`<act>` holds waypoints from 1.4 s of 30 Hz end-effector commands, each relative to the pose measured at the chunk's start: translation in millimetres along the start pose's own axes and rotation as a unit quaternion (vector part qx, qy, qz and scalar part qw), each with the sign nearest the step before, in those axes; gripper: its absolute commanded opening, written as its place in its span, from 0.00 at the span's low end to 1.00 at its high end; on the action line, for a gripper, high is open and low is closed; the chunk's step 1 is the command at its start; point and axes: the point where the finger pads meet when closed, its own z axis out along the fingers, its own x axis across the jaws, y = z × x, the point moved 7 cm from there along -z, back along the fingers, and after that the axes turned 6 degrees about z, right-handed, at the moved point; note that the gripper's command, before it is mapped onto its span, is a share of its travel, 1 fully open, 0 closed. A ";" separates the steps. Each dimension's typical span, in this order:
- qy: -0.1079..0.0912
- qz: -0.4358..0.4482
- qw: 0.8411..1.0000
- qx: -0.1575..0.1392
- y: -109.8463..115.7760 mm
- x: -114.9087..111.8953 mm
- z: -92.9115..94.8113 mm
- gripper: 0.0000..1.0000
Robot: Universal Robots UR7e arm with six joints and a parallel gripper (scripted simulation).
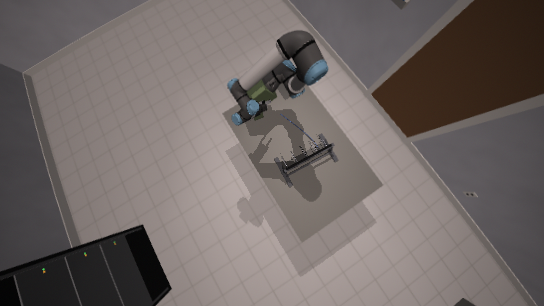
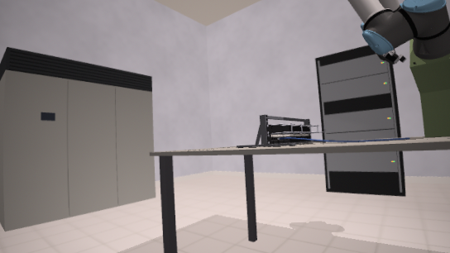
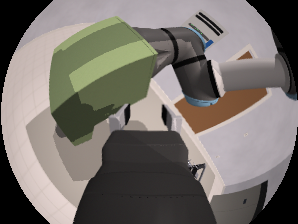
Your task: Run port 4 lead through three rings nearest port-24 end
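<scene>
A small black rack point(image 1: 307, 159) point(image 2: 285, 130) with the patch panel and the cable manager's rings stands on the grey table point(image 1: 350, 195) point(image 2: 198, 151). A thin blue lead point(image 1: 299, 128) point(image 2: 356, 140) runs from the rack's front across the table toward the arm's green base; it lies on the table top. The rings are too small to make out singly. My gripper point(image 1: 260, 116) point(image 2: 394, 58) point(image 3: 145, 110) is open and empty. It is folded in close to the base, high above the table and far from the rack. The wrist view shows mostly the arm and the base.
The arm's green pedestal point(image 1: 263, 91) point(image 2: 432, 95) stands at the table's far end. A tall server cabinet point(image 2: 357, 120) stands behind the table, and a grey cabinet point(image 2: 74, 145) is on the left. The table's edges drop to the tiled floor.
</scene>
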 end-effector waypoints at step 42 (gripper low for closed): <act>-0.180 -0.209 0.957 -0.093 81.9 27.5 42.3 1.00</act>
